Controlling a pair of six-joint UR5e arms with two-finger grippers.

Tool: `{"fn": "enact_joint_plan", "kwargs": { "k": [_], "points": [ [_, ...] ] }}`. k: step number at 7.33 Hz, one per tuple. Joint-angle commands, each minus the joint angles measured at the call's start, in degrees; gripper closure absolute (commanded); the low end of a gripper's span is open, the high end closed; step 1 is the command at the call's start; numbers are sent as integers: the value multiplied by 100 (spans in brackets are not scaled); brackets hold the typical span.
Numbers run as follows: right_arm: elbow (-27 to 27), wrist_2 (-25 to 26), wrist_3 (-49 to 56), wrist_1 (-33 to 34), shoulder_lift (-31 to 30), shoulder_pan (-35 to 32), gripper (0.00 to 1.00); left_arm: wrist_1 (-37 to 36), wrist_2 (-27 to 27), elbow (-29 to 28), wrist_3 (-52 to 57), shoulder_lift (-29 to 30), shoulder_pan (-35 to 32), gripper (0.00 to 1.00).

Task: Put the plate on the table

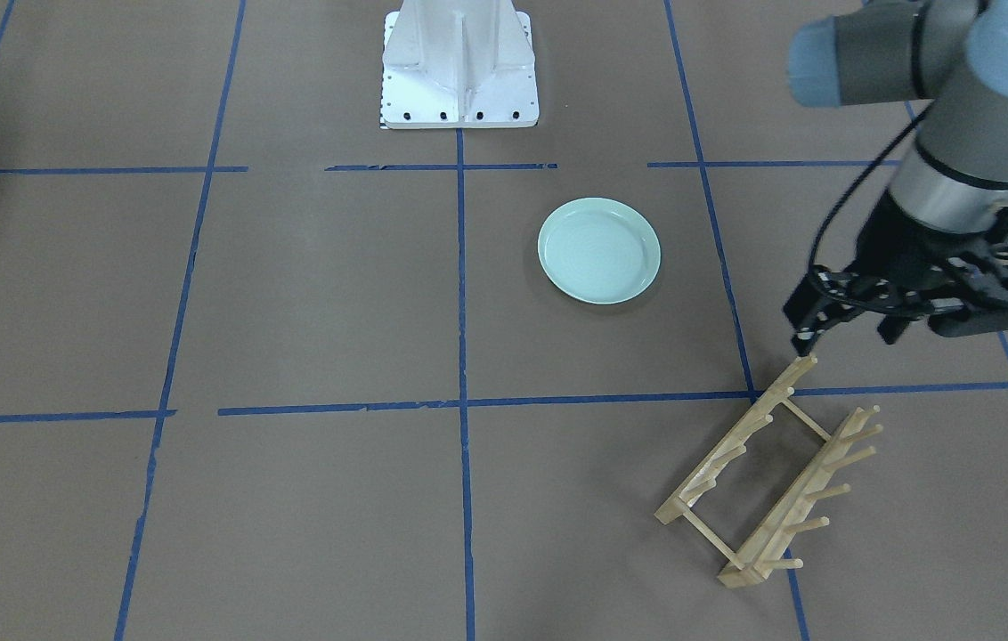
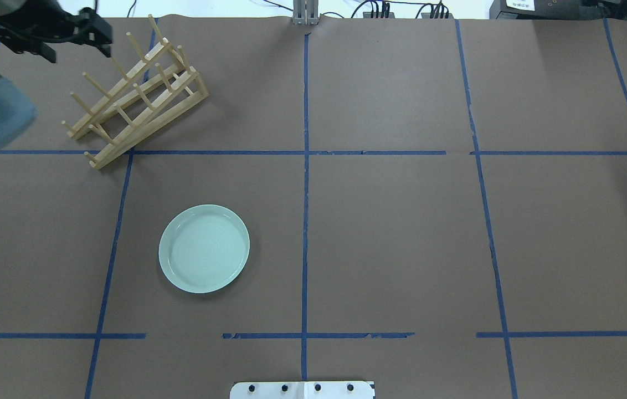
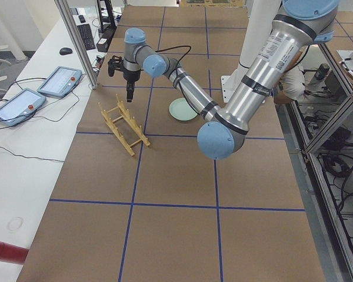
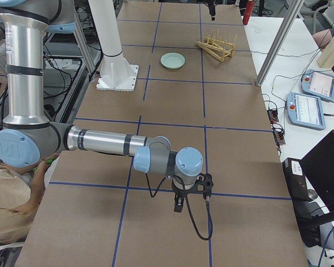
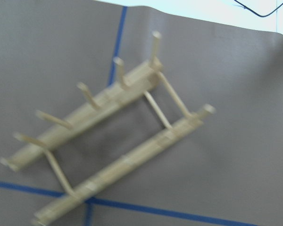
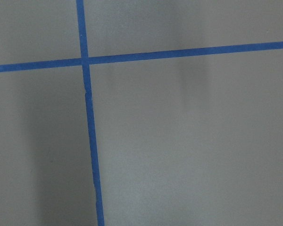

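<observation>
Although the right gripper (image 4: 178,204) hangs nearest the side camera at the robot's right end of the table (image 2: 402,233), low over the brown paper, you see it from that side view alone. You cannot tell whether its fingers are spread or pressed together. Its wrist camera gives you only paper and a crossing of blue tape lines (image 6: 86,60).

Farther along, past the white robot base (image 2: 302,389), you find the plate (image 2: 204,249). It lies flat and face up on the table, in the square just to the robot's left of the centre tape line. It touches no tape, and nothing grips it.

Beyond the plate and well apart from it, the wooden peg rack (image 2: 136,97) sits at a slant over a tape crossing, pegs pointing up.

Farthest out, the left gripper (image 2: 75,49) hovers high above the table, beyond the rack. Its fingers are spread and it holds nothing. Its wrist camera looks down on the rack, slightly blurred.
</observation>
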State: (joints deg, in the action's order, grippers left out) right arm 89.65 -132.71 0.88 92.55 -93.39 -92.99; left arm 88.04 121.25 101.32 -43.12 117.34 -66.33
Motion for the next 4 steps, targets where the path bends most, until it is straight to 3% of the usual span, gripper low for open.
{"fn": "enact_joint_plan", "kwargs": {
  "k": [1,4],
  "points": [
    [0,0,0,0,-4,0,0,99,635,-373,3084,-1112,-1263,0],
    [0,0,0,0,5,0,0,135,655,-824,5073,-1914,-2558,0]
  ]
}}
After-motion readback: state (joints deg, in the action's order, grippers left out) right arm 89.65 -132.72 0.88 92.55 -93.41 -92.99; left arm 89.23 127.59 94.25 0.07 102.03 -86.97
